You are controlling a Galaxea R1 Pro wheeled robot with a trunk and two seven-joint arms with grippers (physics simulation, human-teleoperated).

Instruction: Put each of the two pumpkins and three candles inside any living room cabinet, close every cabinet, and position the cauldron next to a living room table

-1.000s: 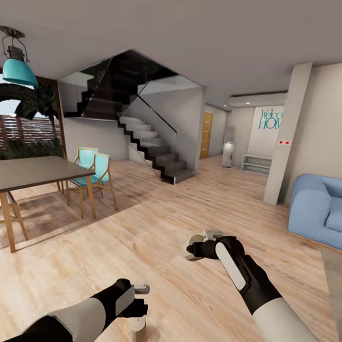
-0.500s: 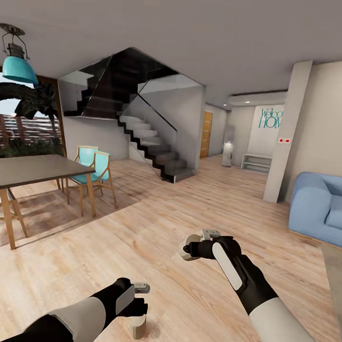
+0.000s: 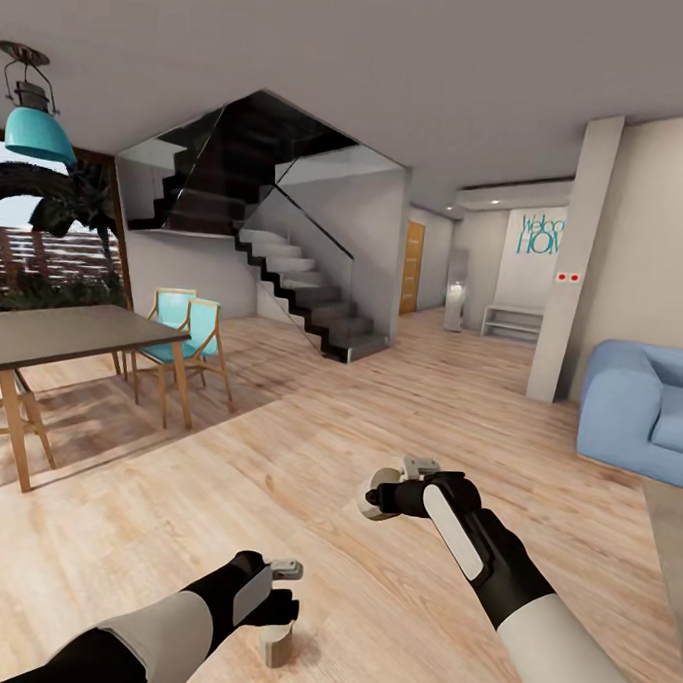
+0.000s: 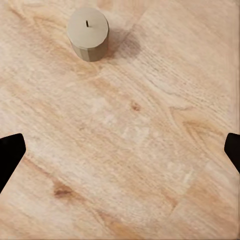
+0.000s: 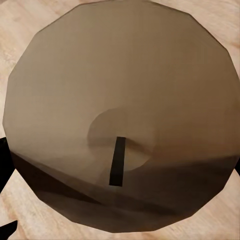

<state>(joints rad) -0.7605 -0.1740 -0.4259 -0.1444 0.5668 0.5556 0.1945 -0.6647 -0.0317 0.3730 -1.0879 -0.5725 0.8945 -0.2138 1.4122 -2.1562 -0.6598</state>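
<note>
Right gripper [image 3: 386, 492]: jaws are clamped on a candle [image 5: 120, 117], held out above the floor [image 3: 306, 450]; in the right wrist view the candle's pale top and short dark wick are seen close up, with dark fingertips [image 5: 4, 165] at its edges.

Left gripper [image 3: 286, 594]: jaws are spread wide apart, nothing held; in the left wrist view the two dark fingertips [image 4: 10, 152] are seen at opposite edges, with bare floorboards between them.

Second candle [image 4: 88, 33]: stands upright on the wooden floor, apart from the left fingertips; in the head view it is seen just below the left gripper [image 3: 276, 643], partly covered by it.

Dining table [image 3: 62, 332]: dark top on wooden legs, placed to the left, with two turquoise chairs [image 3: 186, 338] behind it and a teal lamp [image 3: 32, 130] hung above.

Staircase [image 3: 304, 294]: dark steps with a glass side, placed at the back.

Sofa [image 3: 643, 412]: blue, placed at the right, beside a pale pillar [image 3: 576, 264].
</note>
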